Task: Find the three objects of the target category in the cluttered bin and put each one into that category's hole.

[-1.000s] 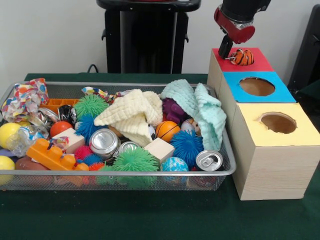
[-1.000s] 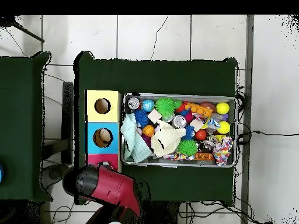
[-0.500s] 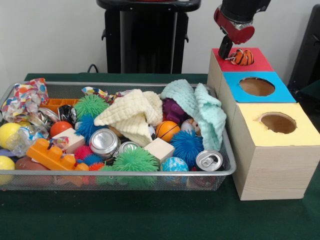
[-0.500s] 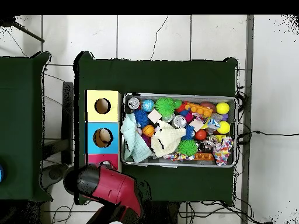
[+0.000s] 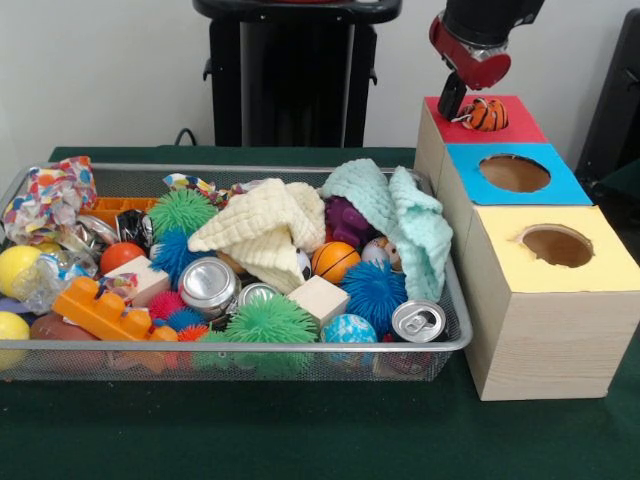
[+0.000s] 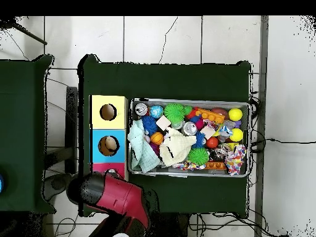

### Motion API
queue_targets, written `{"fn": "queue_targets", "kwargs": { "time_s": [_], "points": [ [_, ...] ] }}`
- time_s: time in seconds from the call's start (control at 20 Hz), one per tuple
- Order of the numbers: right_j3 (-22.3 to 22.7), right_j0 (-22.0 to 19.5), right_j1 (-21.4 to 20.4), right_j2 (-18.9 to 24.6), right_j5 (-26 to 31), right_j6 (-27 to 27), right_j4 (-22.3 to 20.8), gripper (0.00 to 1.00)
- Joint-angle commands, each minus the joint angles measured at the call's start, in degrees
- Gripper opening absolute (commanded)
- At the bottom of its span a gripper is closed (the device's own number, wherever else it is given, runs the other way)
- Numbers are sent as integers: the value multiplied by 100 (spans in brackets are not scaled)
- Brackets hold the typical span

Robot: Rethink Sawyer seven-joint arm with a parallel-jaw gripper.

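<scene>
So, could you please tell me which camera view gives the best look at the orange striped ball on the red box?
The front view shows it best: the orange striped ball sits in plain sight on the red box, just beside the arm's tip. In the overhead view the arm covers part of that box, and the ball cannot be made out.

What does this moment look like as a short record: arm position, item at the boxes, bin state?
arm: gripper over the red box; whether the jaws are open or shut cannot be told
item at boxes: orange striped ball sits on the red box's top, over its hole
other boxes: blue box and yellow box, holes uncovered
bin: wire bin crowded; cream cloth and mint cloth lie over toys
</scene>
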Motion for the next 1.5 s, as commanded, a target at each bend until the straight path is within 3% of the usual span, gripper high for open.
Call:
{"fn": "queue_targets", "kwargs": {
  "time_s": [0.05, 0.25, 0.7, 1.35, 1.5],
  "points": [
    [-647, -3, 322, 125, 473, 1823, 388, 0],
    [-750, 19, 435, 76, 627, 1879, 396, 0],
    [-637, -171, 513, 301, 351, 1473, 494, 0],
    [-591, -15, 630, 390, 185, 1767, 784, 0],
    [-389, -49, 578, 547, -46, 1834, 1045, 0]
  ]
}}
